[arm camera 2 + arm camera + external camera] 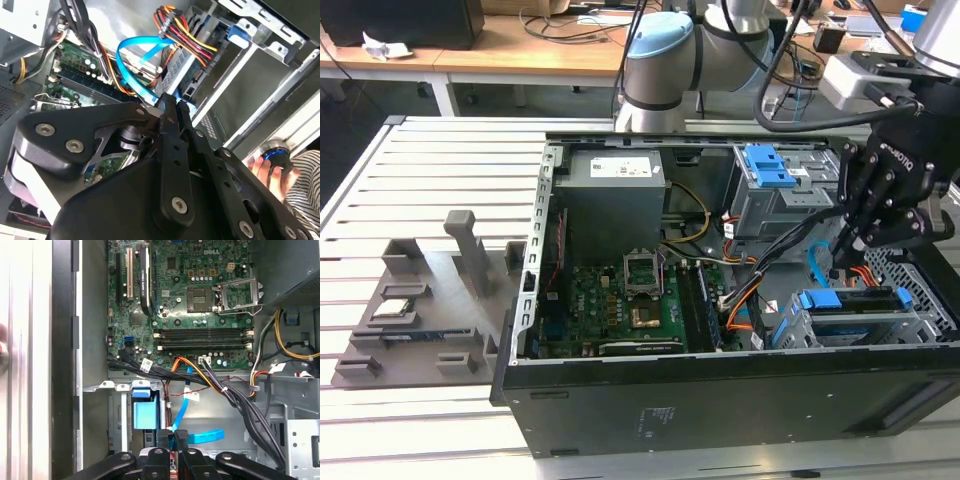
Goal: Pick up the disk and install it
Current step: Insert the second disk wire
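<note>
Blue plastic marks the task's object: the disk [852, 300] lies in the lower drive cage [912, 322] at the exterior view's right of the open computer case [720, 410]. Its carrier rail tab also shows in the first wrist view [142, 412], while its metal body is largely hidden. The gripper [848, 248] hangs just above that cage. In both wrist views [176, 436] [172, 106] its two fingers are pressed together, with nothing visibly clamped between them. A blue data cable [200, 436] loops just beside the fingertips. Whether it touches them or merely passes behind cannot be settled from these angles. The chief hazard is snagging: any sweep or lift of the closed fingers could hook this cable or the red, yellow and orange power wires [185, 35] nearby, straining their connectors on the motherboard [200, 290]. A second hazard is incomplete seating, because the disk appears to sit in its bay but latch engagement is not visible, so a skewed push could jam the rail against the cage wall. A person's hand [262, 167] rests close to the case, within possible reach of the arm.
</note>
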`<state>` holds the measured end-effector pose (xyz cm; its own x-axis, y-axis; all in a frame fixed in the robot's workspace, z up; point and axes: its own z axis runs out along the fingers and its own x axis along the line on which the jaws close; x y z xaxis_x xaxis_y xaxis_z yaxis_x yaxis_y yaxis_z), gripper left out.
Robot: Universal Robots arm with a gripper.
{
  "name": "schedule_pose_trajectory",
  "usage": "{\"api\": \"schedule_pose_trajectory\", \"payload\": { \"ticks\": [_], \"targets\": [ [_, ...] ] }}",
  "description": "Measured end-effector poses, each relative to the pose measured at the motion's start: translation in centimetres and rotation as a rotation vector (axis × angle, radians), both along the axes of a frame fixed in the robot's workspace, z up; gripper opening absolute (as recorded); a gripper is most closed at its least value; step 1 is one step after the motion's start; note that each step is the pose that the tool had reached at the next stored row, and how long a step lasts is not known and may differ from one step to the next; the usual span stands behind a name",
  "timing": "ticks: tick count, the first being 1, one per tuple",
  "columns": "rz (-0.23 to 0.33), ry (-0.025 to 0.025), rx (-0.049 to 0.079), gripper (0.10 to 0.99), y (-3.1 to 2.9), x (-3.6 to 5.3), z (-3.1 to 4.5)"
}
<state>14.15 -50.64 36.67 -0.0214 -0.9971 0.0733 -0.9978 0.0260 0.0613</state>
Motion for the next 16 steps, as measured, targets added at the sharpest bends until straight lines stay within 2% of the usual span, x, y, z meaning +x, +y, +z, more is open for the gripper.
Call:
{"api": "schedule_pose_trajectory", "payload": {
  "ticks": [1,4,7,12,16],
  "targets": [
    [0.000,-0.0001,0.000,0.161,-0.23,0.05,-0.10],
    [0.000,0.0006,0.000,0.161,-0.32,0.86,-0.35],
    [0.000,0.0012,0.000,0.161,-0.93,1.18,-0.79],
    [0.000,0.0022,0.000,0.161,-1.46,2.18,-1.86],
    [0.000,0.0022,0.000,0.161,-1.53,2.46,-2.08]
  ]
}}
